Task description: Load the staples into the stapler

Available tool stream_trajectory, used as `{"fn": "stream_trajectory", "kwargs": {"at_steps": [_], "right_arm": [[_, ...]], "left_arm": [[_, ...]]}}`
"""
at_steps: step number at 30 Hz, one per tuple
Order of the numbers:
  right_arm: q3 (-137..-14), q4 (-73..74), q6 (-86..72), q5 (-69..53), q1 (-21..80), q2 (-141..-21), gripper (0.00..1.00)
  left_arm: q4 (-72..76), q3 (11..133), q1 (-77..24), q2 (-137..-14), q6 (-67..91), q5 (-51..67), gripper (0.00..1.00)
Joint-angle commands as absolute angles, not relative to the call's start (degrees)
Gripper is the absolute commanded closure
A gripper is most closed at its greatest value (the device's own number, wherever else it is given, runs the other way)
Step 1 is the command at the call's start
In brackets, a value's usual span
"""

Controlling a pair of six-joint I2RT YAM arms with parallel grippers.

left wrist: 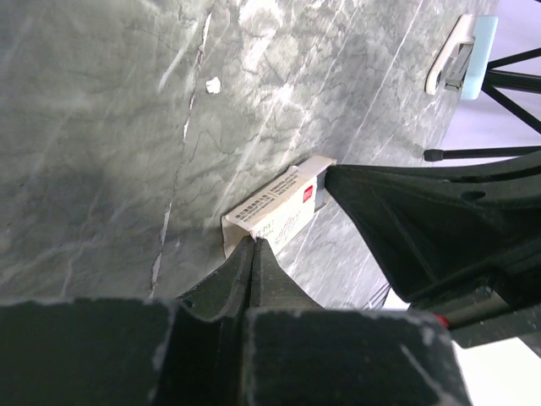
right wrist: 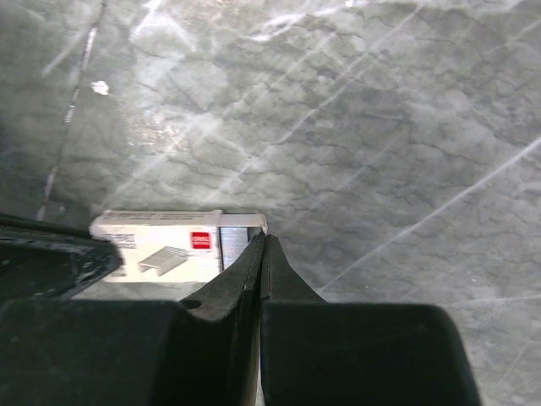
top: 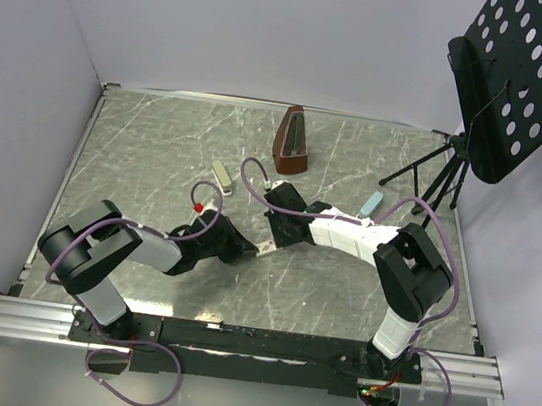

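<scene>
Closest in, the left gripper (left wrist: 255,245) is pressing its fingers together, tips touching the near end of the staple box (left wrist: 275,203); whether a flap is caught between them I cannot tell. The right gripper (right wrist: 264,247) is meeting the box's opposite, grey end, its fingers likewise closed. The box is lying flat on the marble table (top: 158,147), with bare surface spreading left of it to the table's edge. Beyond the box, a pale blue stapler (top: 372,205) is lying well apart to the right, a cream bar (top: 221,176) is lying to the left, a brown metronome (top: 292,143) is standing farther back, and a black music stand (top: 515,86) is rising at the far right.
</scene>
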State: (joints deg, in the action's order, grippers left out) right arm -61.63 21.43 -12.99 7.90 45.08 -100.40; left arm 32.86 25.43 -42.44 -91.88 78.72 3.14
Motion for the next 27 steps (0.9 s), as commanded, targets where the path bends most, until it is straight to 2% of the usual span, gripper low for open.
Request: {"fn": "stream_trajectory", "kwargs": {"at_steps": [1, 25, 27], "right_arm": [[-62.1, 22.9, -12.9, 11.7, 45.2, -97.3, 1.00], [-60.0, 24.0, -10.6, 13.8, 42.1, -95.4, 1.00], [-60.0, 24.2, -10.5, 13.4, 41.9, -95.4, 1.00]], "left_arm": [[36.7, 24.7, -42.4, -89.6, 78.5, 2.6, 0.99], [36.8, 22.9, -42.4, -88.6, 77.5, 4.0, 0.99], [36.8, 22.9, -42.4, -88.6, 77.8, 4.0, 0.95]]}}
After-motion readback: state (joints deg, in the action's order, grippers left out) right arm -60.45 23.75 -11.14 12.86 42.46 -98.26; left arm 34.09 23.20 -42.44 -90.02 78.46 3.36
